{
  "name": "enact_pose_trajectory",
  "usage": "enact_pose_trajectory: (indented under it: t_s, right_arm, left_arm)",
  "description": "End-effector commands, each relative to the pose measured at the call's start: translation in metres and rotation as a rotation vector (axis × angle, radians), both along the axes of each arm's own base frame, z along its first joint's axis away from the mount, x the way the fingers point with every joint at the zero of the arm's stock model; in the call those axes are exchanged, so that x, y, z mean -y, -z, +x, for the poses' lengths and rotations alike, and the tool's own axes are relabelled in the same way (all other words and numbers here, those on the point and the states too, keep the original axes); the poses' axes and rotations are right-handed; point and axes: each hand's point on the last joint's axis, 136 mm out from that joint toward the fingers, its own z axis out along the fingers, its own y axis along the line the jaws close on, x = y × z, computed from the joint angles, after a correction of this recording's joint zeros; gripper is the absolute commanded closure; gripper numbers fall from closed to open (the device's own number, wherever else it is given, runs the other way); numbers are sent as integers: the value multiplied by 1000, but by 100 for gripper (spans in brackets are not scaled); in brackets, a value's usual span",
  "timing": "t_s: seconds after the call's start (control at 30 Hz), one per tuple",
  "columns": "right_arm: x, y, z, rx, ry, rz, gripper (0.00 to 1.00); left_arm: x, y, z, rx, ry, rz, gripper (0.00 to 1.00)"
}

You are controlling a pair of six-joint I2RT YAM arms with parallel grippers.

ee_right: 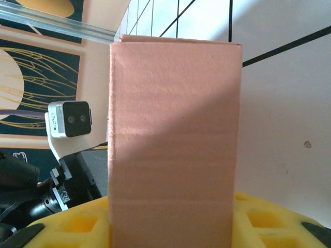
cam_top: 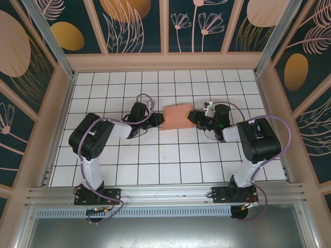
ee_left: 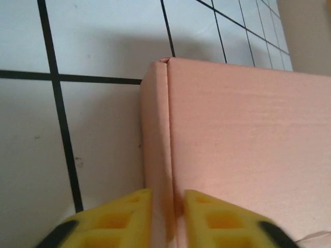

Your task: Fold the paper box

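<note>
Pose of the two arms: the left arm [cam_top: 95,139] and the right arm [cam_top: 256,139] each rise from the base, fold outward at the elbow and send the forearm inward, so that the two wrists face each other. The left gripper [cam_top: 158,120] has its yellow fingers [ee_left: 129,219] drawn close together, in front of one edge of the paper box [cam_top: 176,117]. The right gripper [cam_top: 194,117] has its fingers set wide, one pressed against each side of the box's end, clamping it
</note>
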Motion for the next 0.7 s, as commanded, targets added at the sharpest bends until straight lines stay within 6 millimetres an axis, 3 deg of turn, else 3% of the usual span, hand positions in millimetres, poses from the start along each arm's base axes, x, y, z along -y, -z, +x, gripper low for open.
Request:
enact_pose_trajectory:
  t_s: [0.0,0.1,0.17,0.2,0.33,0.43,0.6,0.67]
  right_arm:
    - [-6,-32,5,88,-23,31,61]
    - [-3,-41,5,102,-14,28,62]
    - [0,-48,4,112,-10,29,63]
    - [1,-51,4,117,-9,30,63]
    - [5,-70,-1,138,-15,49,66]
    - [11,-83,-5,151,-19,74,66]
    - [20,-105,-15,178,-27,106,67]
    - [24,-112,-18,188,-25,107,67]
  left_arm:
    - [-7,2,-6,23,-11,42,54]
    - [-14,-31,1,172,-33,69,43]
    - [-18,-59,2,321,-35,125,17]
    - [-16,-71,0,397,-21,160,13]
    - [-9,-126,-13,728,-11,337,7]
    - [-1,-154,-34,981,57,416,1]
    - [11,-177,-51,1261,83,661,1]
    - [22,-181,-67,1416,125,786,1]
